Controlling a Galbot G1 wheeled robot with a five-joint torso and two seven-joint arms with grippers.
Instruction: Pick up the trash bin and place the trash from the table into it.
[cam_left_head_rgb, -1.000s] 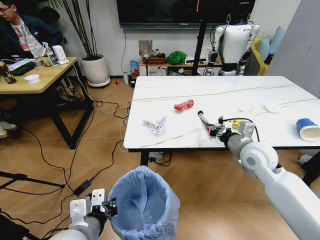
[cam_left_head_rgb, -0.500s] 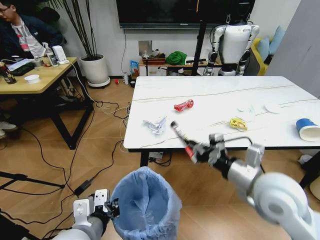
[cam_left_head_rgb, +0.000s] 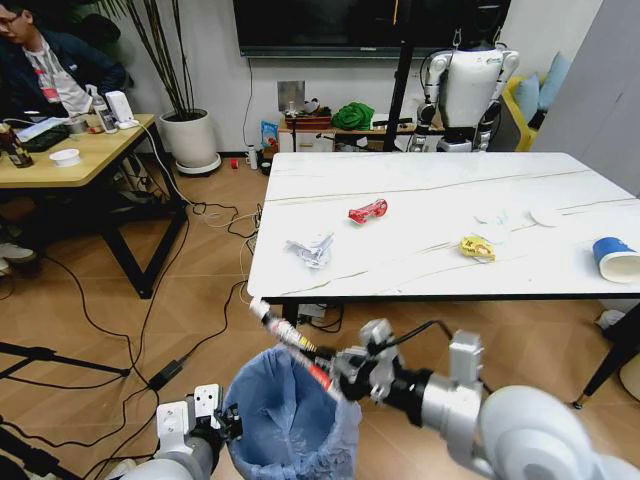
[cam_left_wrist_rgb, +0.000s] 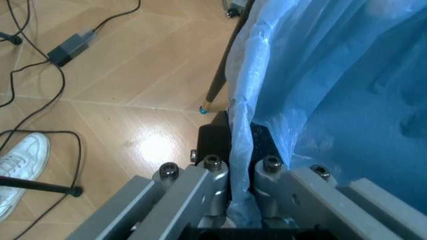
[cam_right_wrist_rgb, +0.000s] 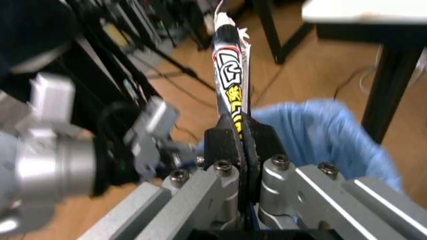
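Note:
The trash bin (cam_left_head_rgb: 285, 415) with its wrinkly light blue liner hangs low in front of me, my left gripper (cam_left_head_rgb: 222, 418) shut on its rim (cam_left_wrist_rgb: 243, 145). My right gripper (cam_left_head_rgb: 338, 375) is shut on the black-red-yellow stick pack (cam_left_head_rgb: 292, 345) and holds it over the bin's mouth; the pack (cam_right_wrist_rgb: 230, 85) sticks out past the fingers above the blue liner (cam_right_wrist_rgb: 327, 135). On the white table (cam_left_head_rgb: 420, 190) lie a red wrapper (cam_left_head_rgb: 367, 211), a clear-silver wrapper (cam_left_head_rgb: 311, 249), a yellow wrapper (cam_left_head_rgb: 477, 246), white tissues (cam_left_head_rgb: 492, 216), a white round lid (cam_left_head_rgb: 546, 215) and a blue-white paper cup (cam_left_head_rgb: 613, 257).
A yellow-wood desk (cam_left_head_rgb: 75, 150) with a seated person stands at the far left. Cables (cam_left_head_rgb: 160, 330) run across the wooden floor. Another robot (cam_left_head_rgb: 468, 85) stands behind the table beside a low shelf. A potted plant (cam_left_head_rgb: 188, 135) is near the wall.
My right gripper has carried the stick pack off the table, leftward, until it is over the bin. The left gripper keeps its hold on the bin's rim.

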